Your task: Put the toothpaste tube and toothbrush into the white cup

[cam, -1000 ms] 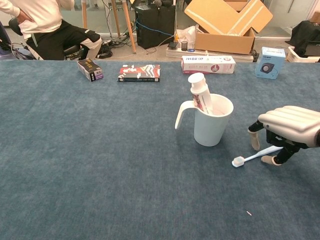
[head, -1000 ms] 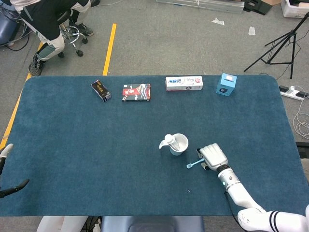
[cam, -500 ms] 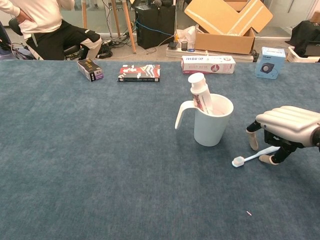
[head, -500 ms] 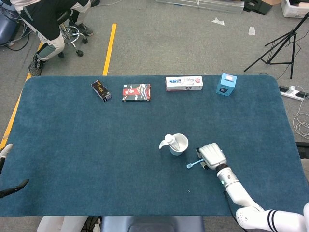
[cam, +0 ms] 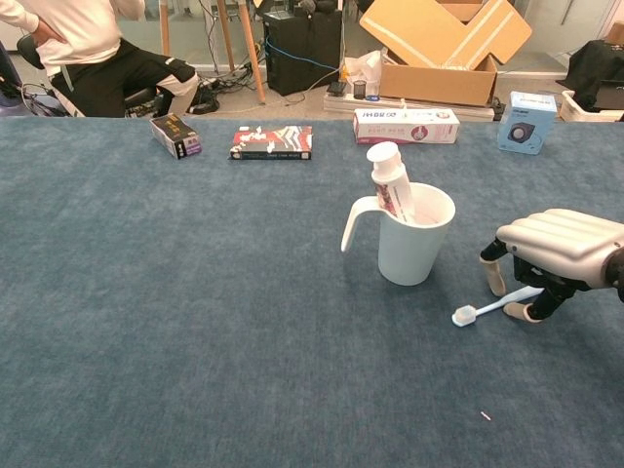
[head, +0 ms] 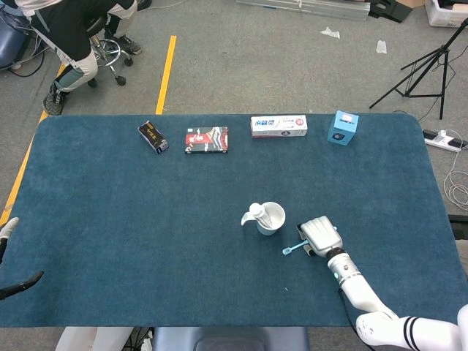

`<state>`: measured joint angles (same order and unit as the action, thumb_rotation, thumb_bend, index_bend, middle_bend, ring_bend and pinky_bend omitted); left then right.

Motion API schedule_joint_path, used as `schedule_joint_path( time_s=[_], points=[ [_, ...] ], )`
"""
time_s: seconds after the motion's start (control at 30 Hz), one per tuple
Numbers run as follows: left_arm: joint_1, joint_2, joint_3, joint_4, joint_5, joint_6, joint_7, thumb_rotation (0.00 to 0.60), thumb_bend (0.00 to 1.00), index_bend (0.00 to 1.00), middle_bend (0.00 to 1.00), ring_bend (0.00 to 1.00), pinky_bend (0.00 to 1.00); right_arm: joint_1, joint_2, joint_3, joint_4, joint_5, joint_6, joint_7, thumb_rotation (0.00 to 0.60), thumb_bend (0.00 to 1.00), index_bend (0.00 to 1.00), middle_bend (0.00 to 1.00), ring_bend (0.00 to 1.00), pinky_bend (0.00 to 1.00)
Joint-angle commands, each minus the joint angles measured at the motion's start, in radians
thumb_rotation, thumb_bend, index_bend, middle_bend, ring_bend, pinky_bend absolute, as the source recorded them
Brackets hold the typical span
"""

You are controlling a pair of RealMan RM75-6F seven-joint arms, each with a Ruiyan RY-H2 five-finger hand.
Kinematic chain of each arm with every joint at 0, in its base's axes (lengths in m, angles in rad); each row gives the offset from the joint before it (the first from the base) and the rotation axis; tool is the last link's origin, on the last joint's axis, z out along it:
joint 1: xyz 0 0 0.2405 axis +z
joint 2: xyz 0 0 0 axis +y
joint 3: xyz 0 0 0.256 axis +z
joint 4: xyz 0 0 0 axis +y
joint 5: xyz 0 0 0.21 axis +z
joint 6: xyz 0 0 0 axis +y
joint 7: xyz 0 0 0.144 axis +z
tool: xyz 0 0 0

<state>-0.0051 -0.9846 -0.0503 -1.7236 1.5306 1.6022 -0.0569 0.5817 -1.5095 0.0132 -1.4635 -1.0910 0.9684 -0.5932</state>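
The white cup (cam: 414, 244) stands right of the table's middle, handle to the left, with the toothpaste tube (cam: 390, 180) upright inside it. The toothbrush (cam: 485, 306) lies flat on the blue cloth just right of the cup, its bristle head pointing left. My right hand (cam: 561, 246) arches over the brush handle, fingers on the cup side and thumb on the other, their tips down at the cloth with a gap between them. In the head view the right hand (head: 320, 234) sits beside the cup (head: 270, 218). Only a sliver of my left hand (head: 13, 256) shows at the table's left edge.
Along the far edge lie a black box (cam: 175, 135), a red packet (cam: 272, 142), a toothpaste carton (cam: 406, 126) and a blue box (cam: 526, 122). A seated person (cam: 88, 49) is beyond the far left corner. A tripod (head: 424, 73) stands off the far right.
My right hand has stayed over the brush handle. The toothbrush, cup and tube have not moved.
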Motion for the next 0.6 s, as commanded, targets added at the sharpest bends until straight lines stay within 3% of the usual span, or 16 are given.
schedule_joint_path(
  time_s=[0.03, 0.6],
  points=[
    [0.000, 0.000, 0.000, 0.000, 0.000, 0.000, 0.000, 0.600, 0.05, 0.03, 0.16, 0.16, 0.26, 0.000, -0.001, 0.000, 0.000, 0.000, 0.001, -0.001, 0.600, 0.22, 0.57, 1.00, 1.00, 1.00],
    [0.000, 0.000, 0.000, 0.000, -0.001, -0.001, 0.002, 0.600, 0.04, 0.03, 0.16, 0.16, 0.26, -0.012, 0.021, 0.001, -0.032, -0.015, 0.015, 0.028, 0.600, 0.23, 0.63, 1.00, 1.00, 1.00]
  ],
)
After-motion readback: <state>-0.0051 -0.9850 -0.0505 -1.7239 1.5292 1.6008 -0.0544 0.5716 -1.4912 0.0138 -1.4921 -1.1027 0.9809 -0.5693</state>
